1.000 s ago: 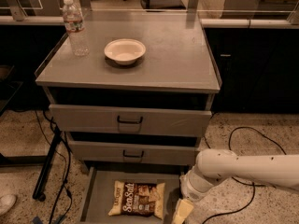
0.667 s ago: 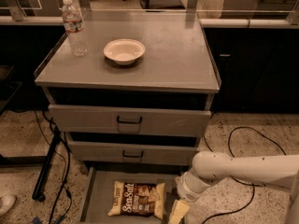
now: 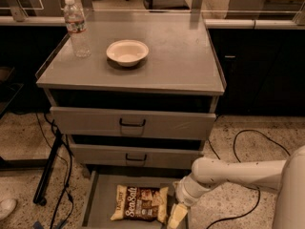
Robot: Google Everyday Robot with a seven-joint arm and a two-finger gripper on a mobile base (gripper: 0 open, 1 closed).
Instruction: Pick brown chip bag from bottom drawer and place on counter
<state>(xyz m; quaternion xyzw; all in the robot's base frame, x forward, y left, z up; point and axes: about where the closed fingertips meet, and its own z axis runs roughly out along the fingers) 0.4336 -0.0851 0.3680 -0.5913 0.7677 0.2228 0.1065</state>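
Observation:
The brown chip bag (image 3: 139, 203) lies flat on the floor of the open bottom drawer (image 3: 97, 202), its white "Sea Salt" lettering facing up. My gripper (image 3: 176, 216) hangs at the frame's lower edge, just right of the bag's right end, with a pale finger (image 3: 177, 215) pointing down into the drawer. Its white arm (image 3: 238, 173) reaches in from the right. The counter (image 3: 181, 56) is the grey cabinet top above the two shut upper drawers.
A white bowl (image 3: 127, 52) and a clear water bottle (image 3: 76, 27) stand on the counter's left half. Black cables (image 3: 248, 142) trail over the speckled floor on the right, and a black stand leg (image 3: 47, 173) leans at the cabinet's left.
The arm has shifted slightly left, bringing the gripper closer to the bag's right end. The bag has not moved.

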